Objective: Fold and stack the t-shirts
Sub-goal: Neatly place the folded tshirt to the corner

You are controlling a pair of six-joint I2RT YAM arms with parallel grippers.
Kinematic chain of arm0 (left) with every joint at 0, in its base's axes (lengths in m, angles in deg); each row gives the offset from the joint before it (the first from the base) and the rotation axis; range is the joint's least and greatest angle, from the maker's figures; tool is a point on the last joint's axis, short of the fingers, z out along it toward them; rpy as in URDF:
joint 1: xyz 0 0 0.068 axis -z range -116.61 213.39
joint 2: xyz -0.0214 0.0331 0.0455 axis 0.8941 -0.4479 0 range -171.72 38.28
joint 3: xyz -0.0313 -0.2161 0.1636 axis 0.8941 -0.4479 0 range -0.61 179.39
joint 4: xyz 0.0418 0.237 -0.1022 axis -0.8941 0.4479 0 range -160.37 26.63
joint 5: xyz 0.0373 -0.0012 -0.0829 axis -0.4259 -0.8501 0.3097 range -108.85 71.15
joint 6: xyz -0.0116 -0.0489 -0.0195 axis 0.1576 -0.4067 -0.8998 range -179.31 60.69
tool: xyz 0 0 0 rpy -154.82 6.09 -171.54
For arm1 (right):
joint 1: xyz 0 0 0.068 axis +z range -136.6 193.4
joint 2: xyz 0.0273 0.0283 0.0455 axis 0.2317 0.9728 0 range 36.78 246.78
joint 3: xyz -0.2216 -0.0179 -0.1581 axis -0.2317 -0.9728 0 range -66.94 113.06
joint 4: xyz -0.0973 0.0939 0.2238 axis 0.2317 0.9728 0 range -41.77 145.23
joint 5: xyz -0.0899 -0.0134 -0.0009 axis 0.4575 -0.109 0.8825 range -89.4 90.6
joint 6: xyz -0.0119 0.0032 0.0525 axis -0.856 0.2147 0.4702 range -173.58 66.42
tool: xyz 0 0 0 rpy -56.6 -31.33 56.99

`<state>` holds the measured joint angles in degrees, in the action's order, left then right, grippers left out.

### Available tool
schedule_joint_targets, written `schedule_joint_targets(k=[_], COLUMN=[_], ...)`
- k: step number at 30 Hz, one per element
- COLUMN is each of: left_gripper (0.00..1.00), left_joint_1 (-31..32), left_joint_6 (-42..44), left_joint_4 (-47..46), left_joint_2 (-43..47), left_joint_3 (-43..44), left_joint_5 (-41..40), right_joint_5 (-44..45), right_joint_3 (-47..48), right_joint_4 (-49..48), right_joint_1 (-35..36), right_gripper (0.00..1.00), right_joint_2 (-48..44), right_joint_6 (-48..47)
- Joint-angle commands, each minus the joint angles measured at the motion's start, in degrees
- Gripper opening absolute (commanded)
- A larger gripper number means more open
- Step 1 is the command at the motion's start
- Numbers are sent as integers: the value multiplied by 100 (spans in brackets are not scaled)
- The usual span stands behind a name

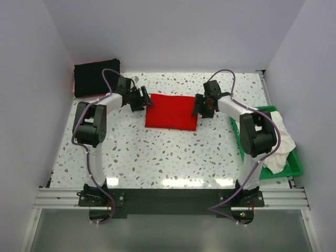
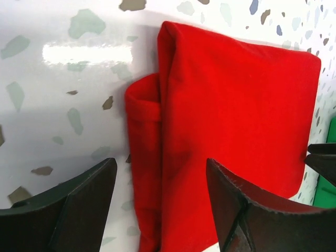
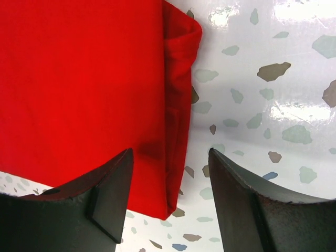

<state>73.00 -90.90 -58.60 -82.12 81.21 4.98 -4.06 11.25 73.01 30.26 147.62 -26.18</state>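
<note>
1. At the far left corner of the table (image 1: 173,157), the black t-shirt (image 1: 97,79) lies as a folded block. It is well apart from the work area and probably sits there as the base of the stack.
2. Just right of it, the left gripper (image 2: 160,210) hangs over the left edge of the red t-shirt (image 1: 172,112), jaws wide and holding nothing. One finger is above bare table and the other above cloth, a straddle that suits pinching that rolled edge.
3. Mid-table, the red t-shirt lies flat as a folded rectangle, with its layers doubled at both short edges. I judge it nearly folded, with a last fold or a lift to come.
4. At its right edge, the right gripper (image 3: 170,205) mirrors the left: spread wide and empty, one finger over cloth, one over table.
5. Far right, the whitish t-shirt (image 1: 281,137) is heaped unfolded in the green tray (image 1: 295,164), spilling over the rim, seemingly awaiting its turn.
6. No brand, label or writing is readable anywhere, and no neck label shows on the red cloth.
</note>
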Motion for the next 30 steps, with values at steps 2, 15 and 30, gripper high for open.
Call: schedule_joint_targets(k=[2, 15, 30], left_gripper=[72, 11, 0], left_joint_1=[234, 823, 693], left_joint_6=[215, 215, 1462], left_joint_4=[291, 897, 2259], left_joint_2=[-379, -590, -581], left_joint_3=[202, 641, 2882], left_joint_5=[-185, -1363, -3964], right_joint_5=[-61, -166, -166], right_joint_3=[64, 29, -1032], right_joint_4=[-219, -289, -544], right_joint_1=[19, 19, 659], right_gripper=[63, 62, 62], right_joint_2=[-81, -98, -1432], right_joint_6=[20, 108, 539])
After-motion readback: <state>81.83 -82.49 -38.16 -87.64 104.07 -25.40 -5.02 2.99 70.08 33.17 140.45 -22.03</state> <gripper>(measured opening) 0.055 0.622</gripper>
